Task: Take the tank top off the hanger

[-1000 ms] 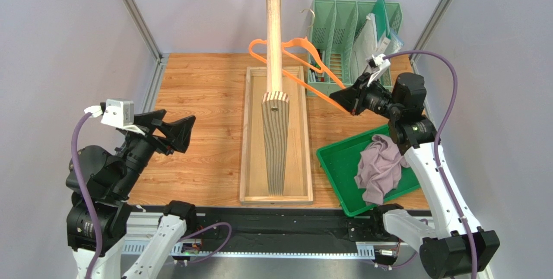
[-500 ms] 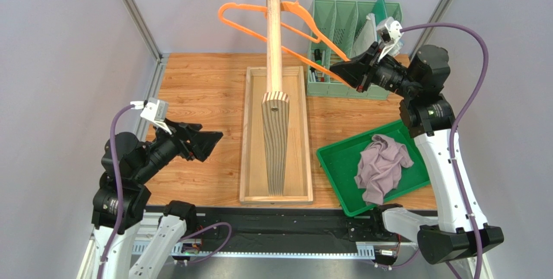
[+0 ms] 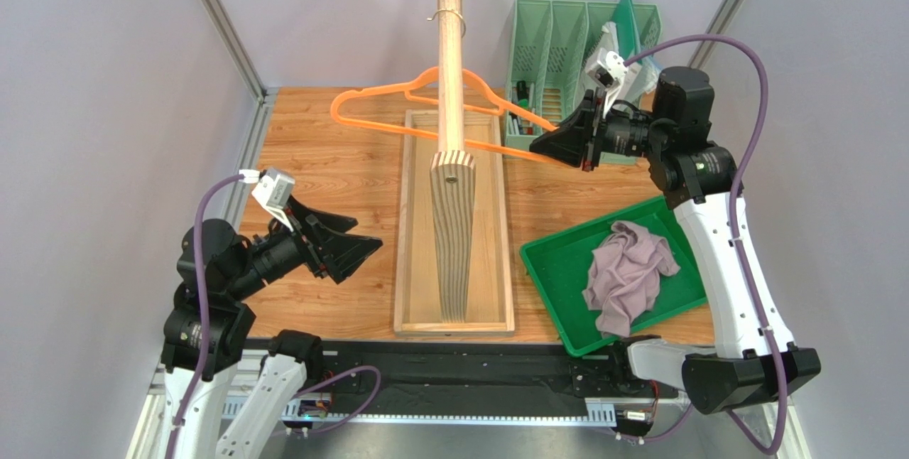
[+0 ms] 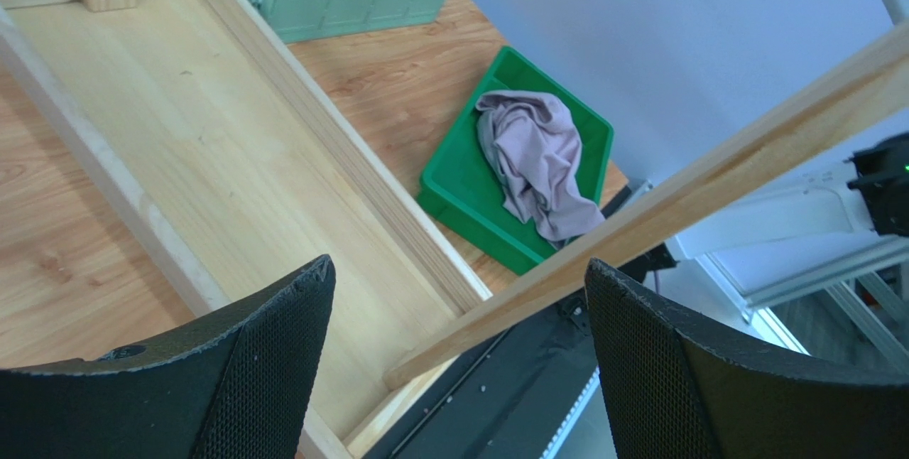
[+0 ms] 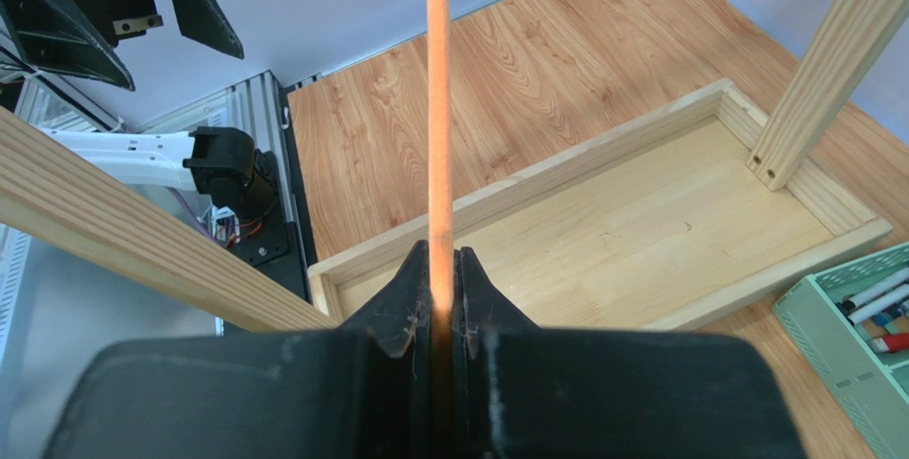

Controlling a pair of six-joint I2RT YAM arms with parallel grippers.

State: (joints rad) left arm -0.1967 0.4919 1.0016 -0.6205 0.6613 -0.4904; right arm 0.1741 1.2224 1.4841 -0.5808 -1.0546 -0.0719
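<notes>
Status on pale lavender-grey tank top (image 3: 627, 273): off the hanger, crumpled in green plastic tray (image 3: 546, 263) at right of worktop, one fold reaching toward the near rim. Right hand (image 3: 544, 149) clamped tight on one end of thin orange plastic hanger (image 3: 376, 100). Small silver hook (image 3: 449, 18) apparently looped over long wooden rail (image 3: 450, 65); seating hard to confirm from above. Left hand (image 3: 366, 235) spread wide, empty, hovering over bare worktop at left, well apart from everything.

Risks, judged from here:
- Letting go with hook half-seated: likely drop into long wooden base frame (image 3: 403, 225), or swing against pale green slotted organiser (image 3: 555, 43).
- Pulling sideways with hook engaged: probable twist or snap of thin plastic, or tug on rail.
- Retracting right arm low over tray: possible snag on that fold, dragging fabric out.
</notes>
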